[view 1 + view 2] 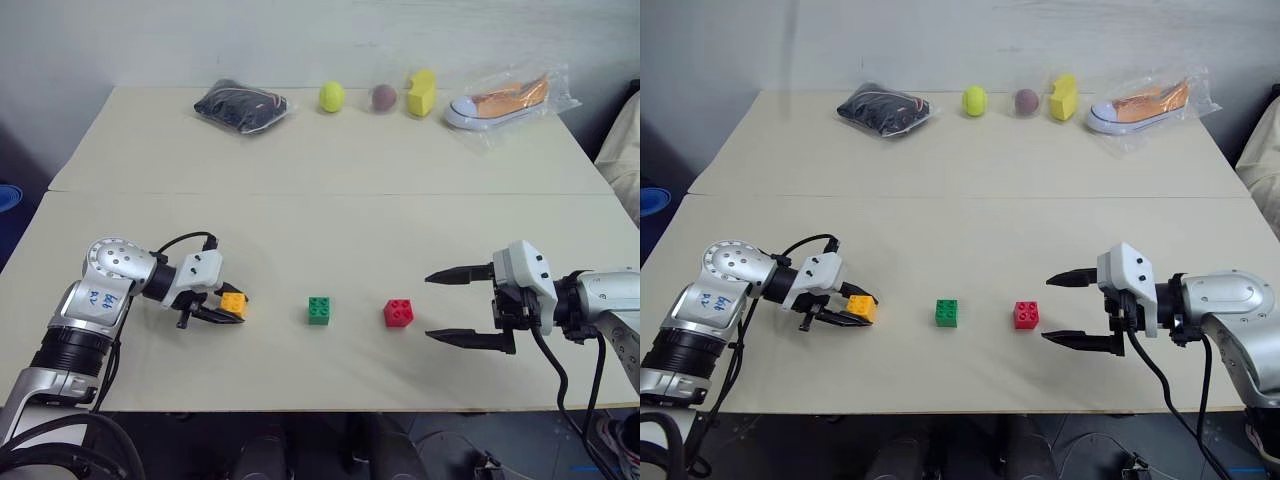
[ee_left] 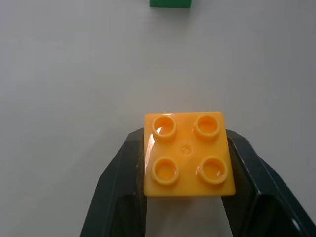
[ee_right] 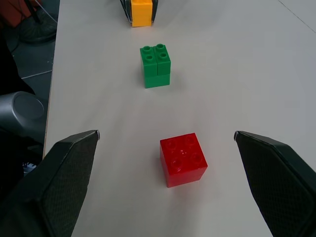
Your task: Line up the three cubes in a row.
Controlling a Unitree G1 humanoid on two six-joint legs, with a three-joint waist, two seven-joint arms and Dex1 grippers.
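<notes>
Left gripper (image 1: 226,309) is clamped on the orange cube (image 1: 233,303), low over the near left of the pale table (image 1: 330,190). Right gripper (image 1: 447,306) hangs with fingers spread wide, just beside the red cube (image 1: 399,313). Green cube (image 1: 320,310) sits between orange and red, all three roughly along one line. Along the far edge by the wall: a dark bundle (image 1: 240,105), two balls (image 1: 332,96), a yellow block (image 1: 421,93), a bagged shoe (image 1: 505,102).

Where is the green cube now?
In the left eye view the green cube stands on the table near its front edge, between the orange cube on its left and the red cube on its right.
</notes>
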